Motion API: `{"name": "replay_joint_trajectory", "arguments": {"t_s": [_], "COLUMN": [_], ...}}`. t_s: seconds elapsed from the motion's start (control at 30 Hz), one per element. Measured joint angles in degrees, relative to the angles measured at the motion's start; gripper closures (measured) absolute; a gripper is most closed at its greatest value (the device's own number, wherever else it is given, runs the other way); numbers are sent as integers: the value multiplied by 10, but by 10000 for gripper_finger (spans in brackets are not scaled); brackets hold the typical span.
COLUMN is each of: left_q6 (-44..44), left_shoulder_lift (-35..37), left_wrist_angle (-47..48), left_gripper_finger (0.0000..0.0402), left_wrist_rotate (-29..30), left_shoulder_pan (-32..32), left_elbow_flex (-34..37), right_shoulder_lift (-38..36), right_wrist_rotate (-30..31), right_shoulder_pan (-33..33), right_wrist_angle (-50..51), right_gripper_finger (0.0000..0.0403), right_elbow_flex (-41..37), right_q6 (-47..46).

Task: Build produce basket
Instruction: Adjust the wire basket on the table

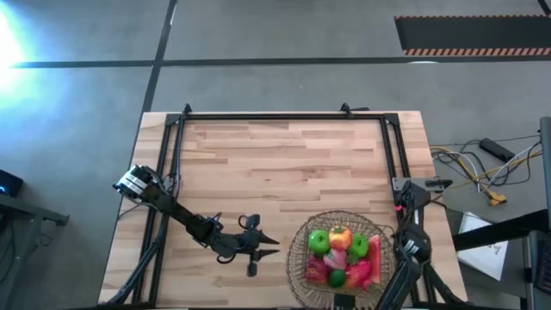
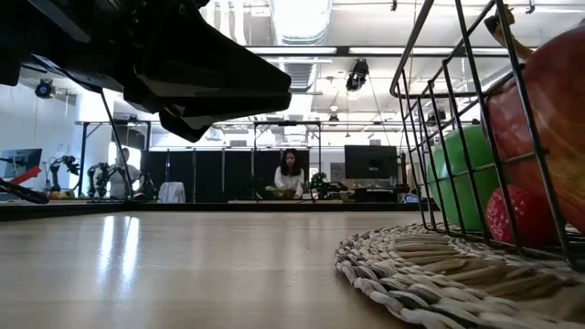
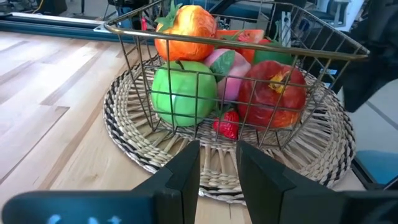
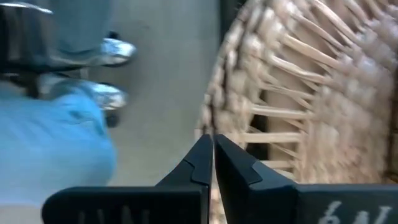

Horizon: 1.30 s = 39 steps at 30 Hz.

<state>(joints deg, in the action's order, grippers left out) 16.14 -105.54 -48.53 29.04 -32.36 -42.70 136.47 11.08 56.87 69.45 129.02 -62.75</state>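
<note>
Sitting on a round woven straw mat (image 1: 299,258) near the right front corner of the wooden surface (image 1: 284,159), the copper-wire basket (image 3: 134,37) held the produce piled together: a green apple (image 3: 181,93), an orange fruit (image 3: 186,32) on top, a pink-and-green piece (image 3: 225,68), a red apple-like fruit (image 3: 273,93) and a small red berry (image 3: 227,124) low against the wire. The left pincer (image 3: 217,165) hung just above the surface to the left of the mat, pointing at the basket, its two dark fingers (image 3: 186,174) a narrow gap apart and gripping nothing. The right pincer (image 4: 212,155) stood at the mat's outer edge by the front rim of the surface, its fingers pressed together and empty, with the woven straw right beside them. Beyond the far edge of the surface, a person (image 2: 291,175) sat at a desk in the room behind.
</note>
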Motion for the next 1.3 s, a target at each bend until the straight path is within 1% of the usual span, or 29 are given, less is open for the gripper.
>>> {"name": "replay_joint_trajectory", "arguments": {"t_s": [0.1,0.37,0.63,0.83,1.1,1.3], "left_q6": [0,0,0,-1,-1,-2], "left_shoulder_lift": [0,0,0,0,0,0], "left_wrist_angle": [0,0,0,0,0,0], "left_gripper_finger": [314,314,314,314,314,314], "left_wrist_rotate": [0,0,0,0,0,0], "left_shoulder_pan": [3,5,5,5,5,5], "left_elbow_flex": [0,0,0,0,0,0], "right_shoulder_lift": [14,17,18,17,13,-23], "right_wrist_rotate": [9,13,60,101,116,124], "right_shoulder_pan": [-3,-18,-33,-39,-51,-50], "right_wrist_angle": [43,80,168,176,187,183], "right_gripper_finger": [394,394,394,394,394,394], "right_elbow_flex": [11,-6,-20,-29,-62,-89], "right_q6": [-11,-5,-3,27,36,33]}}
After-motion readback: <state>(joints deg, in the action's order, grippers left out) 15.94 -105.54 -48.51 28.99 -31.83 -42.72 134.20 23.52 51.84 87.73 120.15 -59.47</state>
